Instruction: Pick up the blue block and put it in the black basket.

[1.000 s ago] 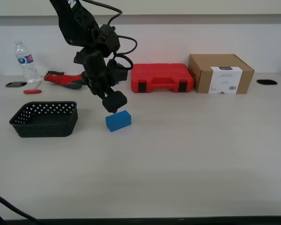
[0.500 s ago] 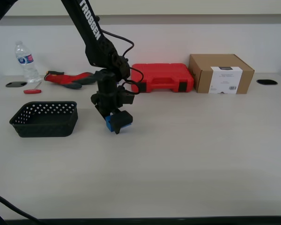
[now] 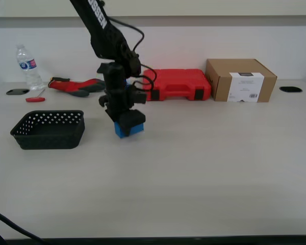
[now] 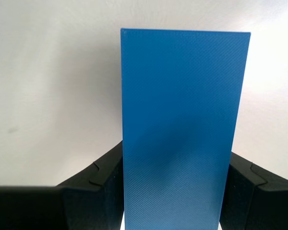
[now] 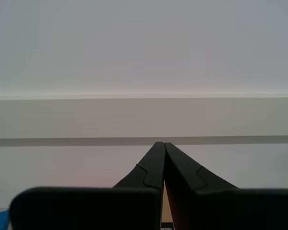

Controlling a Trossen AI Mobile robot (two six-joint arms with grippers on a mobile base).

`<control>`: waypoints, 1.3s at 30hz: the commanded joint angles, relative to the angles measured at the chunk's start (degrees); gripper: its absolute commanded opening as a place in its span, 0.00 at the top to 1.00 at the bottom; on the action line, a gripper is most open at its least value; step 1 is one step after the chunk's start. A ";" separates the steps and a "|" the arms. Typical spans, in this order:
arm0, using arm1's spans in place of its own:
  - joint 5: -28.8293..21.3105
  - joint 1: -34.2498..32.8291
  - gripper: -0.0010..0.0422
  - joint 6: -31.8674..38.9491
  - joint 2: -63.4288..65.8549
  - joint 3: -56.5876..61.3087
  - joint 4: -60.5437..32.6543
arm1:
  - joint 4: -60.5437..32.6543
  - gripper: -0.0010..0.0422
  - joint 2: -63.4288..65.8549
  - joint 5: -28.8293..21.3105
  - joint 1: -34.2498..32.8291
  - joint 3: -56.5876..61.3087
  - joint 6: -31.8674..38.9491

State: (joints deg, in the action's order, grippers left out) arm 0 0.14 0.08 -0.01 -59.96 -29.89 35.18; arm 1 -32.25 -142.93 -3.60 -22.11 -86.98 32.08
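Observation:
The blue block (image 3: 121, 132) is held just above the white table, to the exterior view's right of the black basket (image 3: 48, 134), a short gap apart. My first gripper (image 3: 128, 124) stands straight down over the block with a finger on each long side. In the first wrist view the block (image 4: 182, 120) fills the space between the black fingers (image 4: 105, 177), which press against both its sides; the gripper (image 4: 175, 165) is shut on it. The block is lifted slightly off the table. My second gripper (image 5: 163, 144) is shut and empty, facing a wall; it does not show in the exterior view.
A red tool case (image 3: 176, 84) and a cardboard box (image 3: 239, 80) stand at the back. A water bottle (image 3: 28, 66), a red-and-grey glove (image 3: 74, 86) and a small red tool (image 3: 34, 99) lie at the back on the exterior view's left.
My first gripper came down from above and beside the block, turned upright over it, and its fingers closed around the block. The block shifted slightly upward.

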 commanded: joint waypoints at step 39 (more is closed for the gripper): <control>-0.02 -0.02 0.98 0.00 -0.02 -0.07 0.22 | 25.35 0.98 21.20 8.22 25.83 39.23 20.31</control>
State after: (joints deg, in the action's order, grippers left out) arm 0 0.14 0.01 -0.01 -59.96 -29.89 35.16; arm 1 -7.07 -121.60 4.21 3.70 -47.79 52.05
